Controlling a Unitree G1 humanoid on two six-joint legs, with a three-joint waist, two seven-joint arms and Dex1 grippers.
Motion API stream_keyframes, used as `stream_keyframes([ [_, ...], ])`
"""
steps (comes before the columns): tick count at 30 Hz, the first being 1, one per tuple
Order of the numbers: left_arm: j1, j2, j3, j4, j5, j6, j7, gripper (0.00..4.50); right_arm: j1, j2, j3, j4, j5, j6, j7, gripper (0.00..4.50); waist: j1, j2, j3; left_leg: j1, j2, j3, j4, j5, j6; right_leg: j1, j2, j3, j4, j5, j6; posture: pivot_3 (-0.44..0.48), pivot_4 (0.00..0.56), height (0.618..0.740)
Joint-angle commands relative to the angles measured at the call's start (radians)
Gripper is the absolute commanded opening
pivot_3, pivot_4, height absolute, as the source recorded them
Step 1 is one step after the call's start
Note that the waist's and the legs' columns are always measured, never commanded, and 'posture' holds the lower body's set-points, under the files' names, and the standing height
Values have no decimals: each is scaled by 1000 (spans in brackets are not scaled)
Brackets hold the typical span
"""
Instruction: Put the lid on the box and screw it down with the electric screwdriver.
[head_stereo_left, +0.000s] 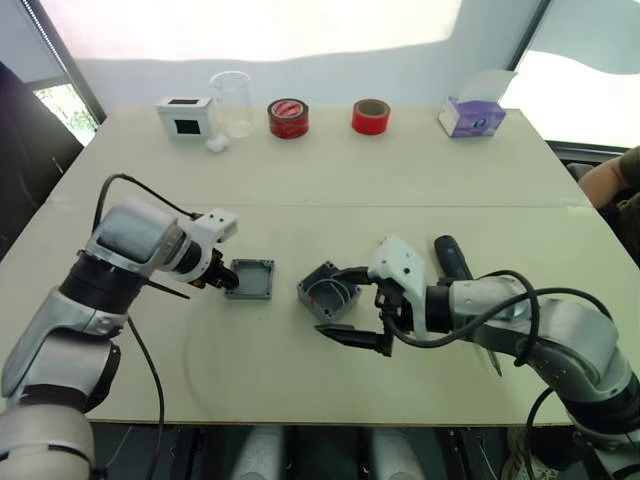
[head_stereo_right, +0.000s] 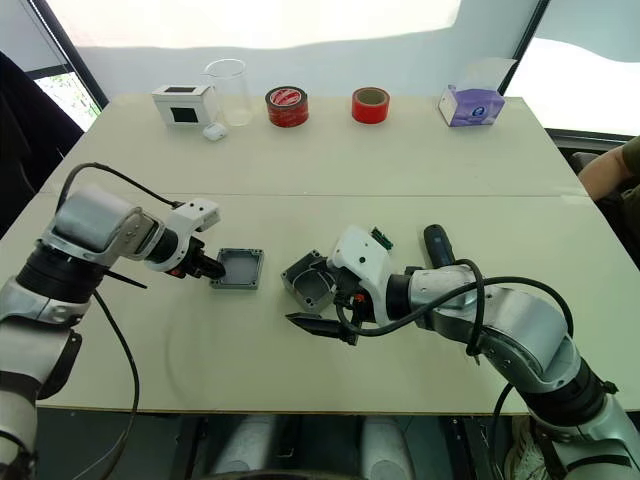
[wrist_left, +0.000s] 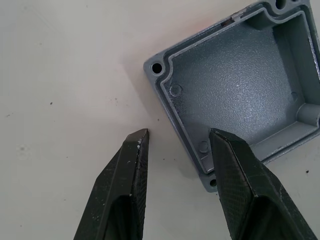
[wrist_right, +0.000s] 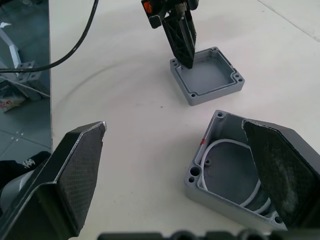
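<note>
The lid (head_stereo_left: 250, 278) lies hollow side up on the table, left of centre. My left gripper (wrist_left: 177, 132) is open and straddles the lid's (wrist_left: 240, 95) near wall, with one finger over the rim and the other above bare table. The box (head_stereo_left: 325, 292) sits just right of the lid, tilted, with white wire inside (wrist_right: 225, 175). My right gripper (wrist_right: 175, 124) is open wide around the box, one finger over its opening and the other on its near side. The electric screwdriver (head_stereo_left: 452, 258) lies behind my right forearm, partly hidden.
Along the far edge stand a white box with a black window (head_stereo_left: 186, 116), a clear beaker (head_stereo_left: 232, 103), two red tape rolls (head_stereo_left: 288, 118) (head_stereo_left: 371, 115) and a tissue box (head_stereo_left: 472, 115). A person's arm (head_stereo_left: 610, 175) shows at the far right.
</note>
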Motion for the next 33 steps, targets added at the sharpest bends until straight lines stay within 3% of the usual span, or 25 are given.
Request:
stream_keyframes([
  [1, 8, -34, -3, 53, 24, -41, 28, 752, -1, 14, -47, -42, 10, 17, -20, 4500, 11, 0, 0, 1, 0, 0, 0, 0, 0, 1, 0, 0, 0, 0, 0, 0, 150, 740],
  [3, 8, -50, 11, 71, 29, -50, 41, 45, 0, 17, -58, -46, 16, 29, -27, 4500, 16, 0, 0, 5, 0, 0, 0, 0, 0, 4, 0, 0, -1, 0, -1, 0, 150, 740],
  [8, 16, -106, 91, 84, 32, -47, 79, 45, 3, 9, -86, -41, 21, 51, -20, 4500, 18, 1, -1, 7, 0, 0, 0, 0, 0, 5, -1, 0, 0, -1, -1, 0, 150, 740],
  [12, 14, -133, 232, 54, 37, -123, 124, 45, -8, 62, -217, 50, 115, 83, -78, 4500, 19, 1, -1, 7, -1, 0, 0, 0, 0, 6, -2, 0, 0, -1, -1, 0, 150, 740],
  [15, -4, -154, 373, 13, 22, -336, 135, 45, -74, 148, -341, 181, 179, 97, -201, 4500, 14, -2, 0, 6, -1, 0, 0, 1, -1, 4, -2, 0, 1, 0, -1, 0, 150, 740],
  [17, -11, -211, 472, -47, 4, -572, 151, 45, -167, 219, -416, 317, 223, 119, -314, 4500, 14, -2, 0, 4, -1, 0, -1, 2, -4, 1, -2, 0, 1, 0, -1, 0, 150, 740],
  [19, -14, -274, 525, -86, -24, -673, 165, 45, -245, 261, -448, 401, 241, 131, -371, 4500, 15, -2, 0, 3, -1, 0, -3, 6, -11, -1, -3, 1, 0, 0, -2, 0, 150, 740],
  [24, 1, -390, 512, -111, -16, -810, 202, 45, -327, 272, -448, 465, 239, 146, -353, 4500, 13, -1, 0, 3, -2, 1, -6, 6, -11, -1, -4, 1, 0, 0, -2, 0, 150, 740],
  [33, 10, -465, 453, -71, 0, -930, 191, 45, -369, 307, -454, 465, 284, 172, -366, 4500, 8, -1, 0, 3, -4, 2, -5, 3, -5, -1, -5, 1, 0, 0, -2, 0, 150, 740],
])
